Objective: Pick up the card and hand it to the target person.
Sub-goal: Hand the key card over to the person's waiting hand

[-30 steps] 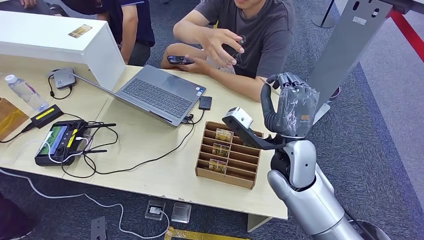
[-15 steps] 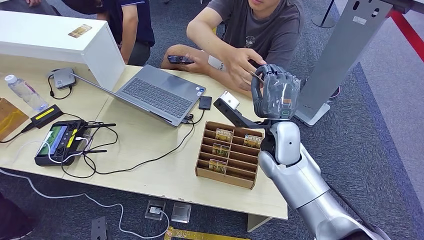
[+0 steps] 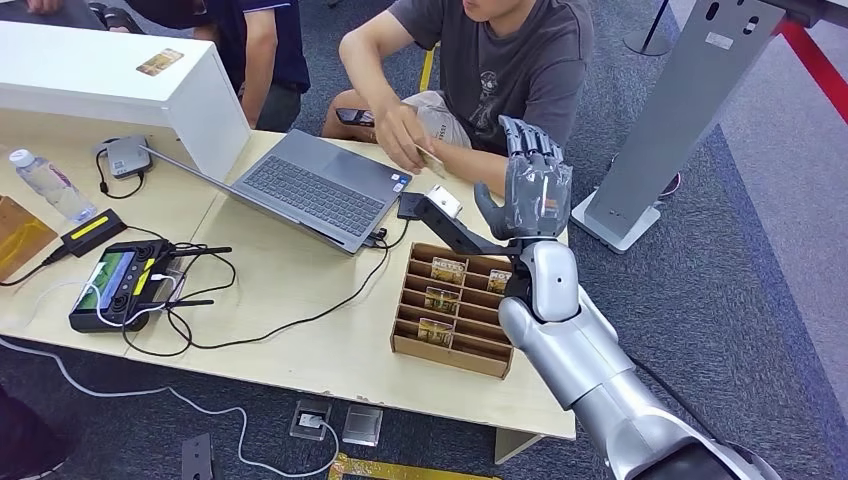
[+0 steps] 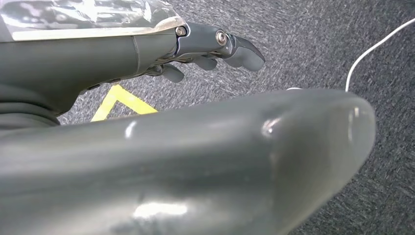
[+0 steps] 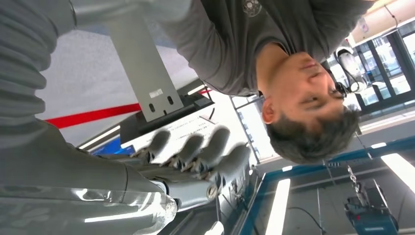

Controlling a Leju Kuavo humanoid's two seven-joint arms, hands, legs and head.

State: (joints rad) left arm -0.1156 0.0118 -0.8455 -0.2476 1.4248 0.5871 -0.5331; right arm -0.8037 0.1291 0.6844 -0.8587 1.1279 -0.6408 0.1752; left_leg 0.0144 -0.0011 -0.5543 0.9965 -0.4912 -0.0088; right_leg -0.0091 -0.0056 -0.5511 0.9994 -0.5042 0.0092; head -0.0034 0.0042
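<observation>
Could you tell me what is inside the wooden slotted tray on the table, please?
The wooden slotted tray holds several cards in its slots; the right arm covers its far right corner.

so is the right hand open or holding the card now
Open: the right hand is raised with fingers spread and nothing in it; the person's hand holds the card.

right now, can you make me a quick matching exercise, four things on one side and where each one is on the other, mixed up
Things:
1. card
2. right hand
3. laptop
4. water bottle

Places:
A. raised, fingers spread, holding nothing
B. near the table's left edge
C. in the seated person's fingers
D. open, beside the white box

Pairs: 1-C, 2-A, 3-D, 4-B
</observation>
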